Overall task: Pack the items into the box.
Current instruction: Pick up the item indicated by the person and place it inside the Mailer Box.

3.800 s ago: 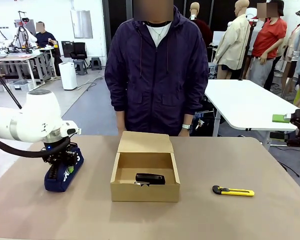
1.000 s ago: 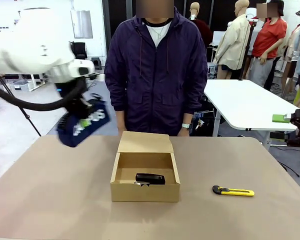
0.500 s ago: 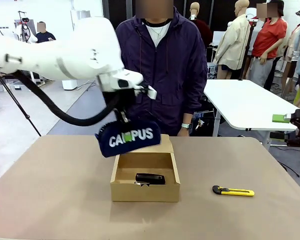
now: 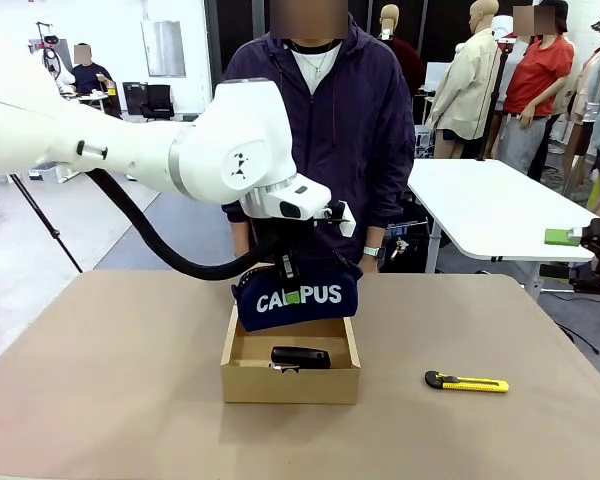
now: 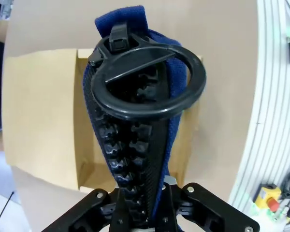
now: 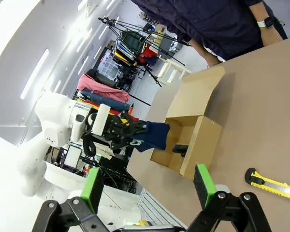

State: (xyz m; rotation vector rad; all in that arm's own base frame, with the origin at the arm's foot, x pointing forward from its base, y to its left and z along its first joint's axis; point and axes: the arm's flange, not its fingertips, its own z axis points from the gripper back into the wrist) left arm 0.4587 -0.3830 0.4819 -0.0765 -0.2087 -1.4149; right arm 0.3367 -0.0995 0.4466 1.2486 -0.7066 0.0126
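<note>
Behind the brown desk point(image 4: 100, 400), a person point(image 4: 315, 150) in a dark purple zip jacket is standing at the middle of the far edge, facing across it, with a workshop of white tables and stands stretching out behind.

From the left edge, the white left arm point(image 4: 130, 150) is reaching in high over the desk toward its middle. The left fingers point(image 4: 283, 268) are pointing down and clamping tight on the top of the navy zip pencil case with white "CAMPUS" lettering point(image 4: 298, 297). The pencil case is hanging lengthwise over the rear part of the shallow brown cardboard box point(image 4: 290, 385), its lower edge still well above the rim. In the left wrist view the fingers are squeezing the case point(image 5: 135, 96) along its black zip, with the box point(image 5: 43, 106) lying open below.

The box is resting in the middle of the desk, and the small black stapler-like object point(image 4: 300, 357) is lying inside it near the front wall.

Toward the right edge, the slim yellow-and-black utility knife point(image 4: 467, 382) is lying flat on the desk, well apart from the box.

In the right wrist view the right fingers point(image 6: 93, 185) are standing wide apart, their green pads gripping nothing, and looking across at the box point(image 6: 203, 140) and the knife point(image 6: 270, 186).
</note>
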